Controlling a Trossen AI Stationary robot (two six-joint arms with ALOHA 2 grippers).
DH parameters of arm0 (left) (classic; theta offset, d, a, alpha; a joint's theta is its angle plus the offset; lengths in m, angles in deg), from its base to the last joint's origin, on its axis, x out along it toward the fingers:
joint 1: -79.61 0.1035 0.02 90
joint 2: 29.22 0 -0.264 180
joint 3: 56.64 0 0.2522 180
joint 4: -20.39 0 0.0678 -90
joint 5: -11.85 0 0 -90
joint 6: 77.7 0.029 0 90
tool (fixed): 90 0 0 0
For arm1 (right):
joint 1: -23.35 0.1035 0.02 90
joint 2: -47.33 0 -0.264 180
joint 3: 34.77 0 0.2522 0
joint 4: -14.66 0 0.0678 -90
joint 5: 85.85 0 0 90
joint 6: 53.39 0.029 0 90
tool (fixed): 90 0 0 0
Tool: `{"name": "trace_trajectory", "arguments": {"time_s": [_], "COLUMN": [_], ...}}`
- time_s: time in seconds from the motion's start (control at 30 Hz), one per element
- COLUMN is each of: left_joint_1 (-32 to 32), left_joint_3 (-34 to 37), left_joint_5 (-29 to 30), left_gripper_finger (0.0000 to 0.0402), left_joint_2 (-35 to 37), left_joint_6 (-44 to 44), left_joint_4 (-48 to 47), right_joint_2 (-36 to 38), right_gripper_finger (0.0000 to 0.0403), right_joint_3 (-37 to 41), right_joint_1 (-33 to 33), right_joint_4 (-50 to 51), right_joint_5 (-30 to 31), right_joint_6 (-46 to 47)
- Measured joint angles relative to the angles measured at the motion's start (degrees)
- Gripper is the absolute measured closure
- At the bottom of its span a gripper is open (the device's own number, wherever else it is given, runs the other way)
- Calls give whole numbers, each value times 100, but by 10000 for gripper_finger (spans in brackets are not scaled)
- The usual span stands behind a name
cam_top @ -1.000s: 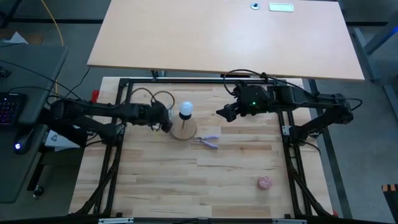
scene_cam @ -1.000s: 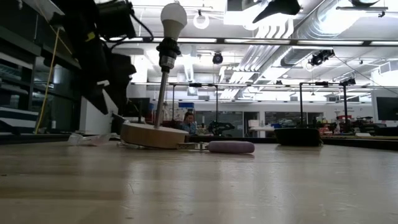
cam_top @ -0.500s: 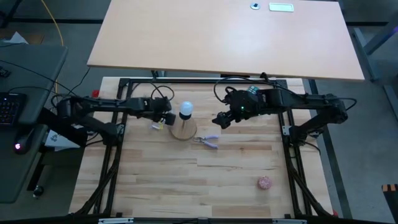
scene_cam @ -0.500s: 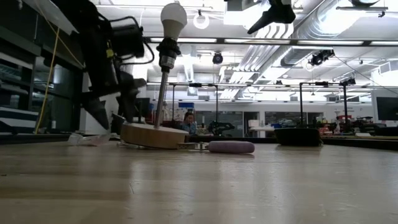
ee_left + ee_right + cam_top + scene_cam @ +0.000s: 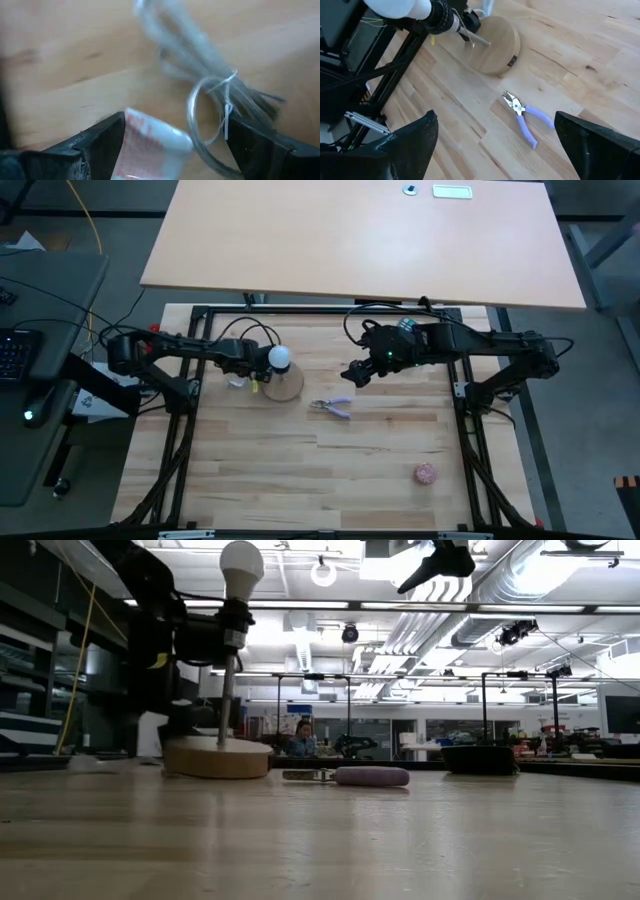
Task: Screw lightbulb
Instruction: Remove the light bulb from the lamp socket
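The bench (image 5: 330, 450) is pale wood in jointed planks, smooth with a slight satin sheen. The lamp base (image 5: 497, 45) is a disc of light, matt wood, carrying a thin metal stem (image 5: 227, 690) and a black socket (image 5: 232, 625). The lightbulb (image 5: 240, 562) has a frosted white, smooth head. The pliers (image 5: 522, 116) have bright metal jaws and lilac plastic-looking handles. A coil of glossy, clear-coated cable (image 5: 210, 120) lies bound with a thin white tie.
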Motion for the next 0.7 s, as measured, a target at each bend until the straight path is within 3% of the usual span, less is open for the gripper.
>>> {"name": "trace_trajectory", "arguments": {"time_s": [0.37,0.53,0.7], "left_joint_1": [-217,-260,-260], "left_joint_3": [-779,-866,-866], "left_joint_5": [990,549,492], "left_gripper_finger": [82,82,82], "left_joint_2": [38,42,91], "left_joint_6": [1070,1850,2050], "left_joint_4": [-1373,-1522,-1550], "right_joint_2": [0,0,0], "right_gripper_finger": [18,18,18], "right_joint_3": [0,0,0], "right_joint_1": [-1,-2,-2], "right_joint_4": [18,22,20], "right_joint_5": [-15,-40,-75], "right_joint_6": [0,0,0]}}
